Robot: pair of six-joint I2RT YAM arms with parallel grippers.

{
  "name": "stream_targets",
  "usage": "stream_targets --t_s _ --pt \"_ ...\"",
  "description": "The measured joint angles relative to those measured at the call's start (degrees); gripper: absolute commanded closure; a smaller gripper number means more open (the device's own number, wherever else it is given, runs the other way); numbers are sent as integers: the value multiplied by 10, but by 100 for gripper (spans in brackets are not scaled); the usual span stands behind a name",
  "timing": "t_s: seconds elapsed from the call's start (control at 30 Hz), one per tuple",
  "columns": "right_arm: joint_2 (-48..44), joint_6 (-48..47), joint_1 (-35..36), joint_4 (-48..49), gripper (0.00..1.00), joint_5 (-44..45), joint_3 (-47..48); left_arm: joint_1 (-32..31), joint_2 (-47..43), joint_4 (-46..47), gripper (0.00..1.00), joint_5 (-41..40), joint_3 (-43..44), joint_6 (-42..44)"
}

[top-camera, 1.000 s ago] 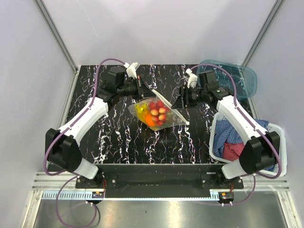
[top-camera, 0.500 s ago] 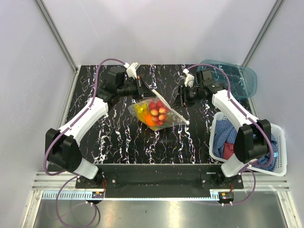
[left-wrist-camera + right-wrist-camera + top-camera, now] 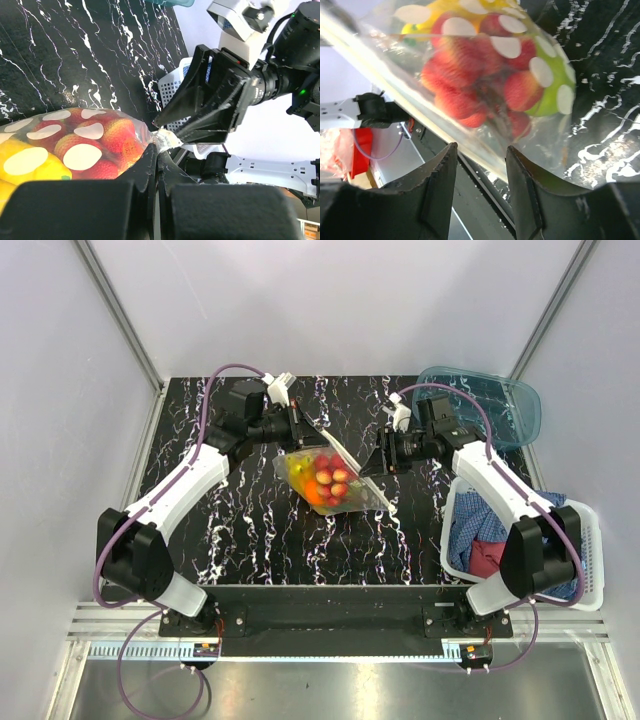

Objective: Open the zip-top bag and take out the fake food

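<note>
The zip-top bag (image 3: 345,498), clear with pale round dots, hangs tilted above the middle of the black table. The fake food shows through it: red berries (image 3: 335,475), a yellow banana (image 3: 296,472) and an orange (image 3: 318,490). My left gripper (image 3: 300,426) is shut on the bag's upper left edge, which also shows in the left wrist view (image 3: 156,150). My right gripper (image 3: 376,462) is open at the bag's right side. In the right wrist view the zip strip (image 3: 445,120) runs between its spread fingers (image 3: 442,172). A green fruit (image 3: 551,100) lies behind the berries (image 3: 465,95).
A teal translucent tray (image 3: 505,405) lies at the back right. A white slatted basket (image 3: 592,565) with blue and red cloths (image 3: 480,535) stands at the right, beside the right arm. Grey walls close in the table on three sides.
My right gripper has shifted a little down and left, closer to the bag's zip edge. The bag has shifted slightly in the left gripper's hold.
</note>
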Motion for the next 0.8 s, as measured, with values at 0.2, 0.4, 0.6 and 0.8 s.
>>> stream_targets --t_s 0.2,0.4,0.6,0.8 --pt "-8 10 0 26 48 -24 -21 0 0 0 100 1 0 0" --pt "6 15 0 39 55 -28 -22 0 0 0 100 4 0 0" --pt "20 19 0 47 65 -28 -21 0 0 0 100 6 0 -1" --pt "26 23 0 50 100 -26 -16 0 0 0 100 9 0 0"
